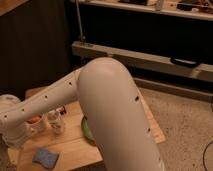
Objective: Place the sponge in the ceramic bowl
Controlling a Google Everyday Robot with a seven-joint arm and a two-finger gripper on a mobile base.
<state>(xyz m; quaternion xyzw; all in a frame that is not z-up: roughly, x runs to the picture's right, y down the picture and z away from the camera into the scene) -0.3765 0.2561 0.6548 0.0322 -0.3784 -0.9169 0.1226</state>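
The sponge (45,158), a small flat light-blue pad, lies on the wooden table (70,150) near its front left corner. Only a green sliver of the ceramic bowl (86,130) shows; my big white arm (115,110) covers the rest. The arm stretches left across the table and bends down at the far left. Its gripper (15,140) hangs there, above the table's left edge, just left of and behind the sponge.
A white cup with an orange carrot (35,123) and a small pale bottle (55,123) stand behind the sponge. Something small and red (62,110) sits behind them. A dark cabinet and metal rails rise behind the table; speckled floor lies to the right.
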